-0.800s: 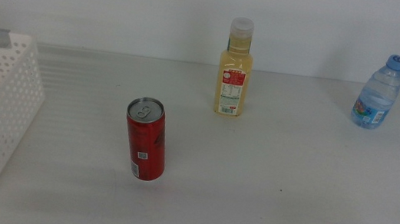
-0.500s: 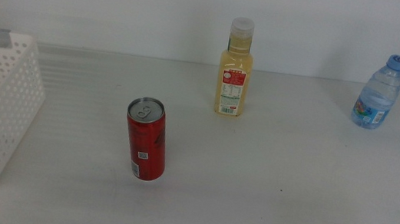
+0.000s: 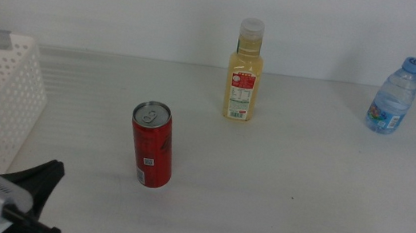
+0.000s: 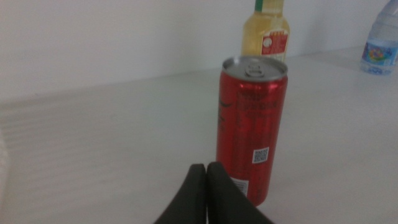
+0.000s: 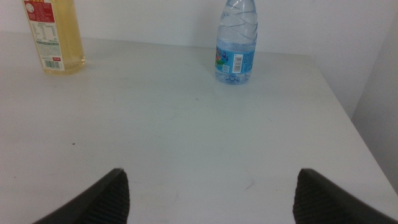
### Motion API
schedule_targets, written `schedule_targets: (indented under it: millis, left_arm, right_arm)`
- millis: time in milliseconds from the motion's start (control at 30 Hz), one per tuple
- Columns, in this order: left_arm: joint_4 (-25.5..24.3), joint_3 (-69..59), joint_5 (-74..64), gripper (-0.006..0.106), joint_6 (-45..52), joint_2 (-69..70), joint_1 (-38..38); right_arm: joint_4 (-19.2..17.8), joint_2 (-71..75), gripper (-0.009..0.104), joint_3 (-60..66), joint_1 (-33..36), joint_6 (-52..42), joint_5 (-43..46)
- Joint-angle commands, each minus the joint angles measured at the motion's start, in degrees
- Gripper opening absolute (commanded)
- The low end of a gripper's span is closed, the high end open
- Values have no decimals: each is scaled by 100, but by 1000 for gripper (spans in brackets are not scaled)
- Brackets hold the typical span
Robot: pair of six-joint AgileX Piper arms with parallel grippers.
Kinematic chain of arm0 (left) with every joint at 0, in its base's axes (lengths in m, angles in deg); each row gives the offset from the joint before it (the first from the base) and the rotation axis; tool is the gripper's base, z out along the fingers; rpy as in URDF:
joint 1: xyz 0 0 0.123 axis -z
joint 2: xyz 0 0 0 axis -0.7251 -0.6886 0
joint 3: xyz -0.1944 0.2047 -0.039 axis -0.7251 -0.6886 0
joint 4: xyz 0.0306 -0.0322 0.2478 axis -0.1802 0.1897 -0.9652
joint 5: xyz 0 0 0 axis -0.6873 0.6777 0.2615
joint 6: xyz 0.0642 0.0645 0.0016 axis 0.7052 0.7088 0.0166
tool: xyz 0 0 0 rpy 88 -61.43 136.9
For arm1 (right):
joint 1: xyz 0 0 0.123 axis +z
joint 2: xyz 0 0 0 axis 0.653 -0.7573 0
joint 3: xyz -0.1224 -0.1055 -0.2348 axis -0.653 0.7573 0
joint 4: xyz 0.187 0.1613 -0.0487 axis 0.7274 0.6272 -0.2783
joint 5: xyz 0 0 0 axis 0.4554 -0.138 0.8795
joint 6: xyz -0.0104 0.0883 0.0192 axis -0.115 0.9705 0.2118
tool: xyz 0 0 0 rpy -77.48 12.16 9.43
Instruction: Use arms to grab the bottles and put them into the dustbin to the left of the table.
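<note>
The left claw (image 3: 52, 170) sits low at seven o'clock, jaws pressed together and holding nothing — the red can (image 3: 151, 144) stands upright at its two o'clock, apart. The right claw (image 5: 211, 193) gapes wide — the water bottle (image 5: 236, 42) at twelve.

A plain wall (image 3: 126, 1), off-white and unmarked, rises well ahead of the left jaws, beyond the far edge of the surface (image 3: 306, 170). It meets that edge in a straight line. In the right wrist view the same pale wall stands ahead of the right jaws. To one side of the right jaws, past the surface's side edge, lies a pale grey area (image 5: 379, 87). Whether that is wall or floor cannot be told.
</note>
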Motion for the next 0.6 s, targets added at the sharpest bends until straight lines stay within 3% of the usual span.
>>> schedule_targets:
  millis: [0,233,567]
  left_arm:
    - [49,-36,1091,-5,-59,-465,25]
    - [49,-43,2268,-5,-59,-1579,25]
    - [91,-37,2435,-5,-96,-1876,25]
  right_arm:
    - [-32,155,70,-49,-27,-53,396]
    - [-32,155,70,-49,-27,-53,396]
    - [-32,155,70,-49,-27,-53,396]
